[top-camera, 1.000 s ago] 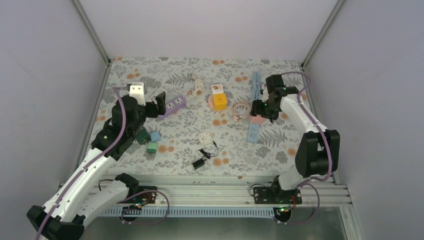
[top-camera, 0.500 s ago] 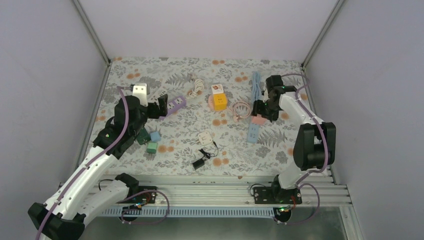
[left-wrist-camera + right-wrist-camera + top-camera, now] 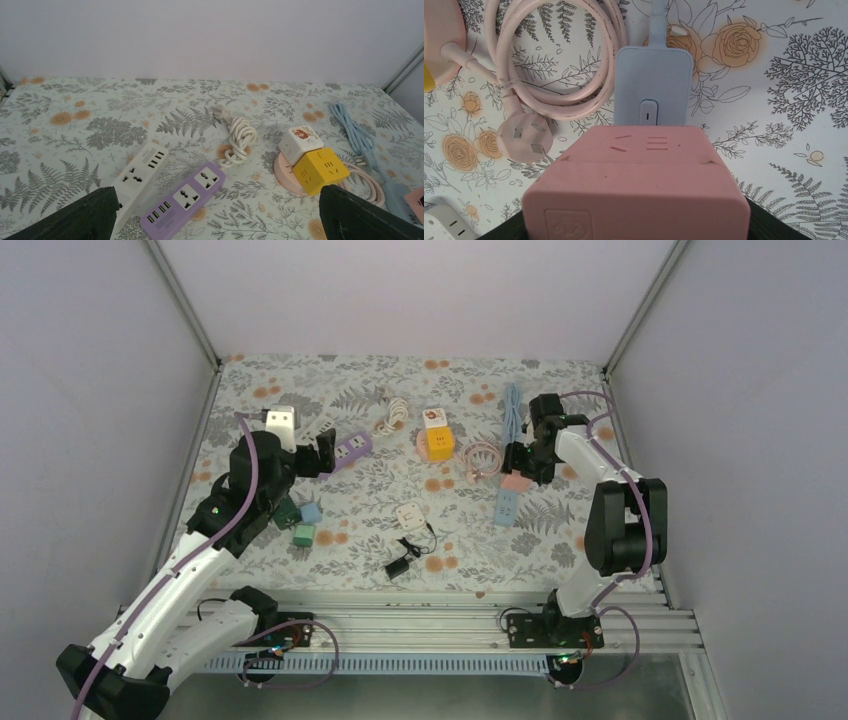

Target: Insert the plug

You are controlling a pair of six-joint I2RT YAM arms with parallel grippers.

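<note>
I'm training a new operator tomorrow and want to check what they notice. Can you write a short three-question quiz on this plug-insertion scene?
1. True or false: the left gripper is open and holds nothing.
2. Multiple choice: what is the right gripper shut on? A) a yellow cube B) a pink block C) a white cable
3. Fill in: in the right wrist view, just beyond the pink block lies a ____ power strip with its switch showing.
Key: 1 true; 2 B; 3 blue.
</note>
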